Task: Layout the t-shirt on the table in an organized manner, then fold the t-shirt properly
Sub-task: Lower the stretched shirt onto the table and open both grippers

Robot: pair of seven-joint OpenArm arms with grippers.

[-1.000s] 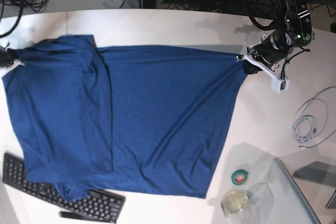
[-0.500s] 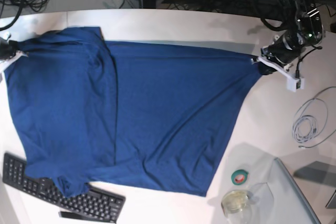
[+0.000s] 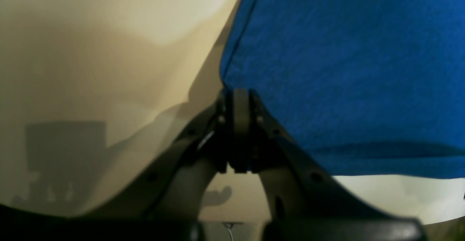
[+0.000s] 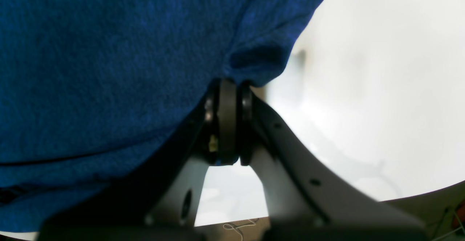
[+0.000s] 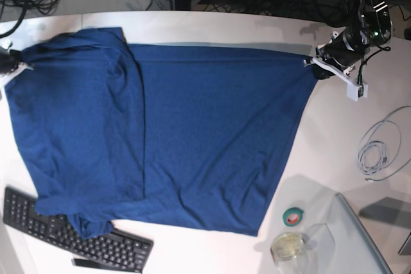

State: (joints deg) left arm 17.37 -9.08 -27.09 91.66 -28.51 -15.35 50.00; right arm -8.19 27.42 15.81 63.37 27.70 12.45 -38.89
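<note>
Here the t-shirt (image 5: 192, 133) lies spread across the white bench (image 5: 321, 145), its top edge pulled taut: left gripper (image 5: 316, 68) at upper right and right gripper (image 5: 14, 62) at upper left each pinch a corner between pressed fingers (image 3: 241, 110), probably to flatten it before folding.

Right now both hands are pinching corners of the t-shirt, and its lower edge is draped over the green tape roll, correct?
Not quite. Both hands, left and right, do pinch the t-shirt, but the base view shows its lower edge draped over the keyboard; the green tape roll lies clear of it.
</note>
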